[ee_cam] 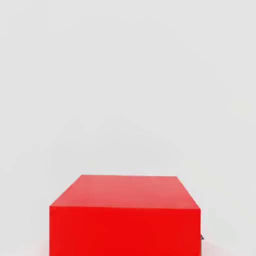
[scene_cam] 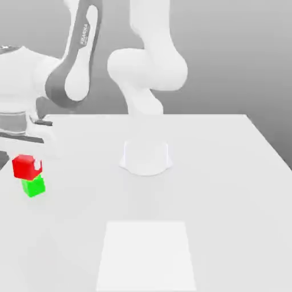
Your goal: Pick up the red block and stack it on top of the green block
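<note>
Red block atop green block near ext. view's left edge of table, slightly offset. Gripper at the red block, a white fingertip against its side; seemingly clamped on it. Green block's top hidden under red. Hand view: red block up close, lower part cut off.

White table, paler square patch near its front edge, plain grey backdrop
</note>
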